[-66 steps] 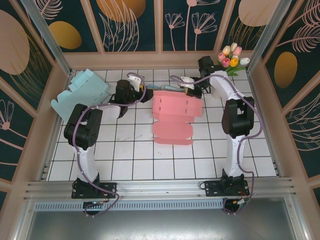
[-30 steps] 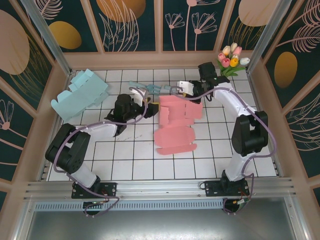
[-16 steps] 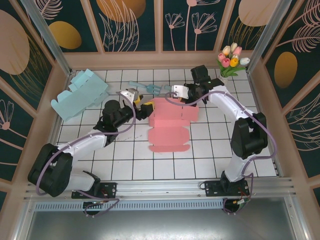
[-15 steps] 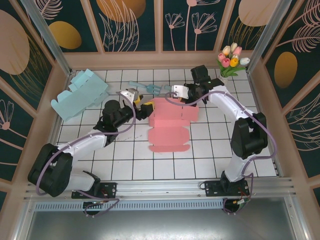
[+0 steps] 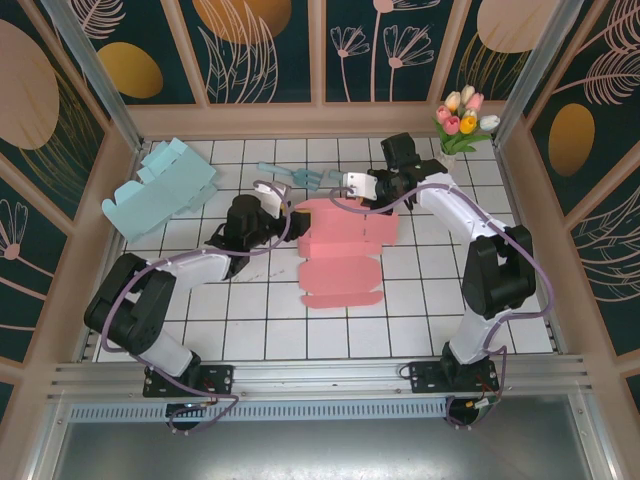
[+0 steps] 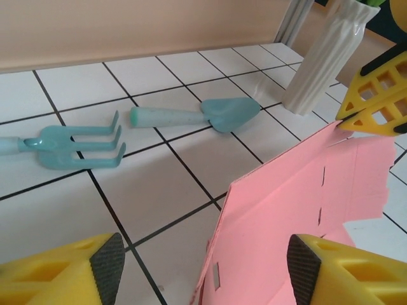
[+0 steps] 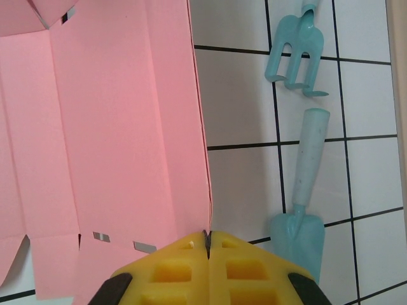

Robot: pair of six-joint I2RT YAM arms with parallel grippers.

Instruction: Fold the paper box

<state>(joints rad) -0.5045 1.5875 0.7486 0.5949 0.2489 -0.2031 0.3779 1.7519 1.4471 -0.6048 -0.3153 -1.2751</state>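
The pink paper box (image 5: 340, 250) lies partly unfolded on the white tiles at mid-table, with its far panel raised. My right gripper (image 7: 208, 239) is shut on the far edge of that panel (image 7: 121, 140); from above it (image 5: 378, 193) sits at the box's back right corner. My left gripper (image 6: 203, 270) stands open at the box's left side, and the panel's upright edge (image 6: 280, 210) rises between its black pads (image 6: 108, 267) without touching them. In the top view this left gripper (image 5: 289, 207) is just left of the box.
A teal hand fork (image 6: 70, 143) and a teal trowel (image 6: 203, 114) lie on the tiles behind the box. A white vase (image 6: 324, 54) of tulips (image 5: 462, 115) stands at the back right. A light blue paper box (image 5: 160, 185) rests at the back left.
The right gripper has drawn the pink box slightly toward the front of the table. The left arm has swung in to the box's left side.
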